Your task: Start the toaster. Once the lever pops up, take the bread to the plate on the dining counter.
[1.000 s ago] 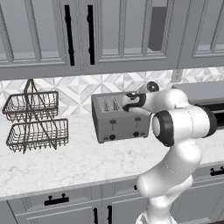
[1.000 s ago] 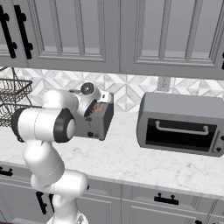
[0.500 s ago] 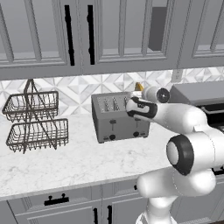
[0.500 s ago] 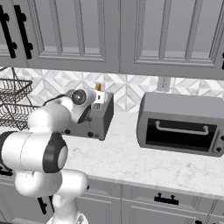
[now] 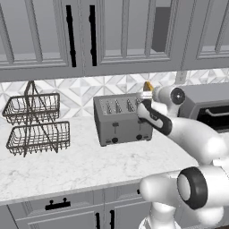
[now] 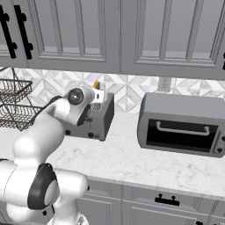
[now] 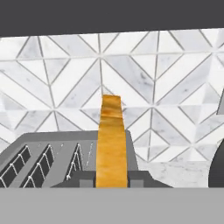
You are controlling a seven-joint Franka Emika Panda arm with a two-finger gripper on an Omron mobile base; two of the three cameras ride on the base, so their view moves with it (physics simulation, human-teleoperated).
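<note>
My gripper (image 5: 146,95) is shut on the bread (image 5: 147,86), a golden-crusted slice held upright just above the right end of the grey toaster (image 5: 120,120). In the right base view the bread (image 6: 96,85) pokes up over the gripper (image 6: 99,95) at the toaster's (image 6: 99,122) top. The hand view looks at the bread (image 7: 111,140) edge-on, pinched between the two fingertips (image 7: 87,179), with the toaster's slots (image 7: 43,159) lower left and the gripper (image 7: 112,180) at the bottom. The plate and the dining counter are out of view.
A two-tier wire basket rack (image 5: 33,125) stands left of the toaster on the marble worktop (image 5: 89,165). A toaster oven (image 6: 184,125) sits to the right. Upper cabinets (image 5: 112,36) hang low overhead, with a tiled wall behind.
The arm's elbow has swung down and to the right. The hand stays at the toaster's right end, and the bread now stands higher above the slots.
</note>
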